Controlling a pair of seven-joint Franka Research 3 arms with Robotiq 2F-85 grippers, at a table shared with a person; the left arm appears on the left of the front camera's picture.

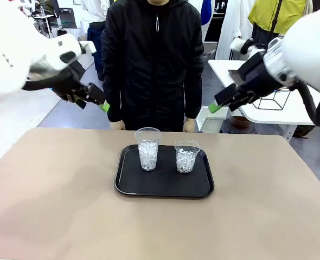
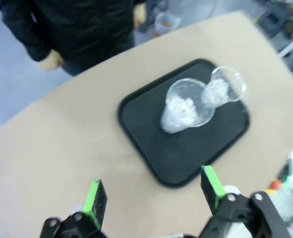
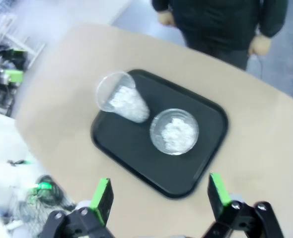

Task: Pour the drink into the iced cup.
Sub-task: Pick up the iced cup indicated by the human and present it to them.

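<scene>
**Front view:** Both arms hang high over the far half of the surface point(image 1: 51, 189), one on each side of the person point(image 1: 152, 59). Your left end effector point(image 1: 95, 103) and right end effector point(image 1: 221, 104) are both spread wide and carry nothing. Below and between them, the black tray point(image 1: 127, 187) holds two clear iced cups. Both stand upright with mouths up. The taller cup point(image 1: 148, 149) is on the robot's left and the shorter cup point(image 1: 186, 157) is on its right. They are close together but apart. By my reading each arm is about equally far from its own cup, the left from the taller and the right from the shorter. A round vessel point(image 1: 238, 123) with something brownish in it sits low beyond the far right edge. It may hold the drink, but too little of it shows to be sure.

**Left wrist view:** The left end effector point(image 2: 151, 186) has its green pads point(image 2: 94, 198) far apart and empty. The tray point(image 2: 131, 124) lies ahead of the fingers. The taller cup point(image 2: 186, 104) is the nearer one, and the shorter cup point(image 2: 225, 85) is just behind it.

**Right wrist view:** The right end effector point(image 3: 159, 187) is just as wide and empty. It looks almost straight down into the shorter cup point(image 3: 174, 131), with the taller cup point(image 3: 119, 101) farther off to the side. The tray point(image 3: 216, 144) lies just past the fingertips. If the shorter cup is your target, the right arm looks better lined up with it.
</scene>
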